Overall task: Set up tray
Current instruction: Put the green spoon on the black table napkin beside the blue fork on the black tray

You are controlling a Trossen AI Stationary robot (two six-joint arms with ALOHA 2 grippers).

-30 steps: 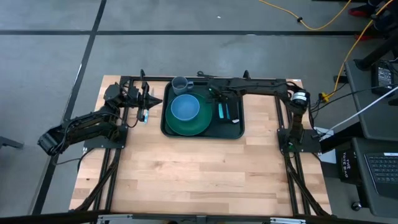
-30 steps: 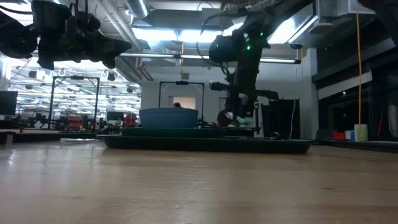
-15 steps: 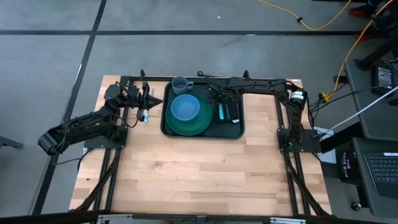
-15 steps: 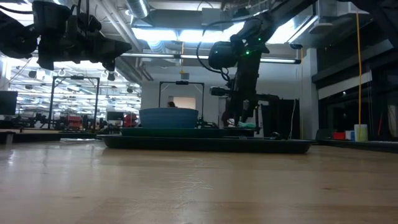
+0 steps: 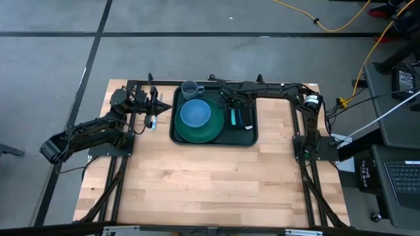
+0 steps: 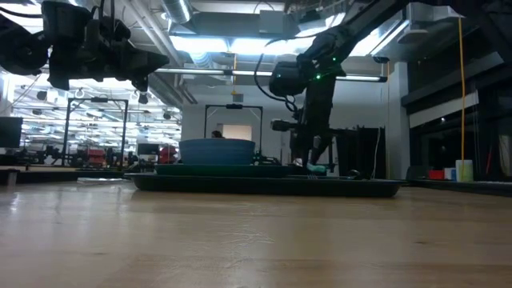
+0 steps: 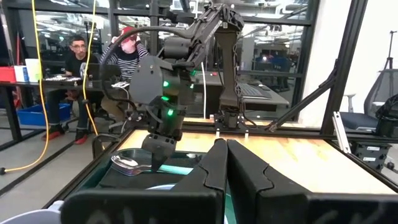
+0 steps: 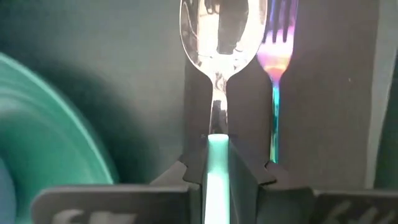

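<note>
I find no readable writing on anything on the table. My right gripper (image 8: 216,163) hangs over the right part of the tray (image 5: 246,137), fingers clenched on the teal handle of a spoon (image 8: 222,34), whose shiny bowl sits above a black napkin (image 8: 323,81) beside a fork (image 8: 276,56). The dark green tray lies at the far middle of the wooden table (image 5: 210,183). On it sits a green plate (image 5: 203,131) carrying a blue bowl (image 5: 195,113), with a grey cup (image 5: 190,88) at its far left corner. My left gripper (image 5: 157,108) waits just left of the tray, fingers pressed together and empty. Two people (image 7: 99,56) sit at desks beyond the table.
</note>
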